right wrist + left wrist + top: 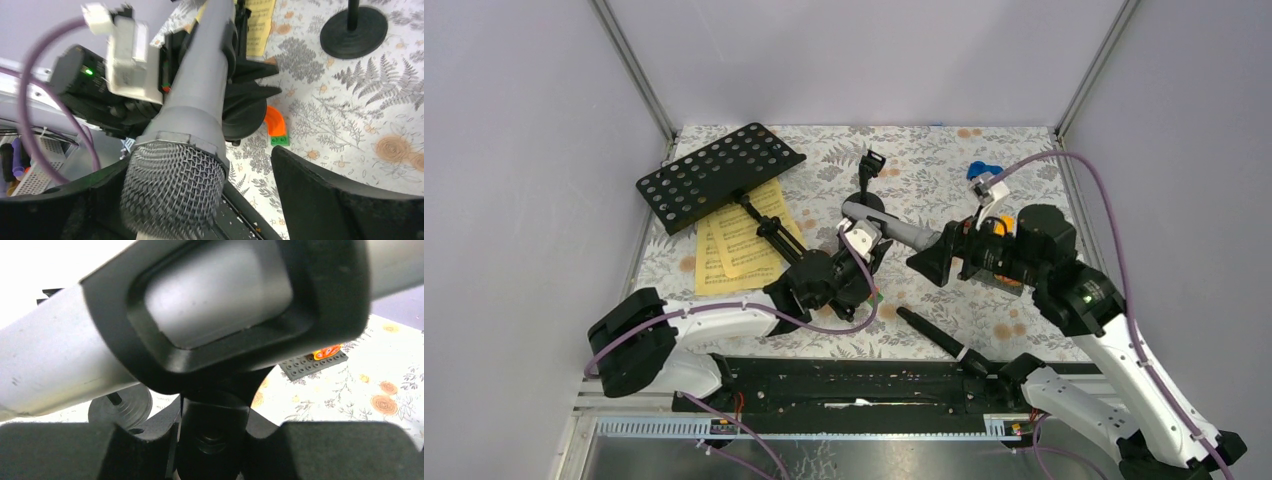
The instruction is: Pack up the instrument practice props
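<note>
While the left claw (212, 452) is clamping the neck of a short black mic holder (215, 425) between its closed-in fingers (60, 450), the silver microphone (902, 234) is sitting in that holder's clip just above the claw, its body crossing the left wrist view from edge to edge. Its mesh head is pointing into the right claw (200, 215), whose jaws are standing wide apart, one finger close beside the mesh and the other well clear of it, neither one gripping. Near the left claw, just beside the held holder's round base, an orange curved block (276, 122) is resting on the floral table cover (1024, 330). Beyond the left claw, farther from the arm bases, the second mic holder (865, 190) is standing upright on its round base. To that claw's left, the black perforated music rack (719, 175) is lying flat with its legs stretching towards the claw, covering part of the yellow sheet-music pages (742, 252). Behind the right claw, nearer the bases, the black microphone (929, 333) is lying on the cover, untouched by either claw.
</note>
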### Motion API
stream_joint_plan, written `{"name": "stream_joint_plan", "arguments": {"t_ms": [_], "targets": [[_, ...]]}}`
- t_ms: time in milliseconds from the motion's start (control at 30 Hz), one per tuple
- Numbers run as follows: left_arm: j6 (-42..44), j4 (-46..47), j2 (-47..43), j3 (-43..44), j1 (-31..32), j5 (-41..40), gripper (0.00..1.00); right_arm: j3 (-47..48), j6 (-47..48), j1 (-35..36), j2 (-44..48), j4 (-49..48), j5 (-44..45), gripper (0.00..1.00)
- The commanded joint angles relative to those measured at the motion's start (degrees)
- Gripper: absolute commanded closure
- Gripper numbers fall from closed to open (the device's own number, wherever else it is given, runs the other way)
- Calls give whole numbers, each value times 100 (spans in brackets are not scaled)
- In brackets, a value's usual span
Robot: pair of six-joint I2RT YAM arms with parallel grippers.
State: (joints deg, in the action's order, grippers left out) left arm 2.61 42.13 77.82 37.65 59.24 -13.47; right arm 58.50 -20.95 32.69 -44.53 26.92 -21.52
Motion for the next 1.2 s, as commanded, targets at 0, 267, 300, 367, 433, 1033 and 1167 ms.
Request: {"name": "stream_joint_plan", "arguments": {"t_ms": [0, 267, 300, 367, 433, 1033, 1167], "targets": [[543, 759, -494, -104, 34, 348, 100, 1289, 244, -14, -268, 775, 242, 5], [1346, 56, -793, -262, 35, 669, 100, 2282, 412, -16, -943, 1568, -367, 6], [1435, 31, -829, -284, 35, 656, 100, 2320, 438, -16, -1033, 1653, -411, 8], [1533, -10, -891, -313, 36, 622, 100, 2289, 482, -15, -1170, 1782, -523, 15], [1621, -89, -917, -309, 35, 615, 100, 2177, 501, -16, -1288, 1821, -782, 20], [1817, -461, -760, 21, 37, 497, 100, 1277, 288, 154, -1712, 1462, -1681, 37], [1776, -461, -663, 137, 35, 566, 100, 1050, 252, 246, -1665, 1346, -1539, 50]]}}
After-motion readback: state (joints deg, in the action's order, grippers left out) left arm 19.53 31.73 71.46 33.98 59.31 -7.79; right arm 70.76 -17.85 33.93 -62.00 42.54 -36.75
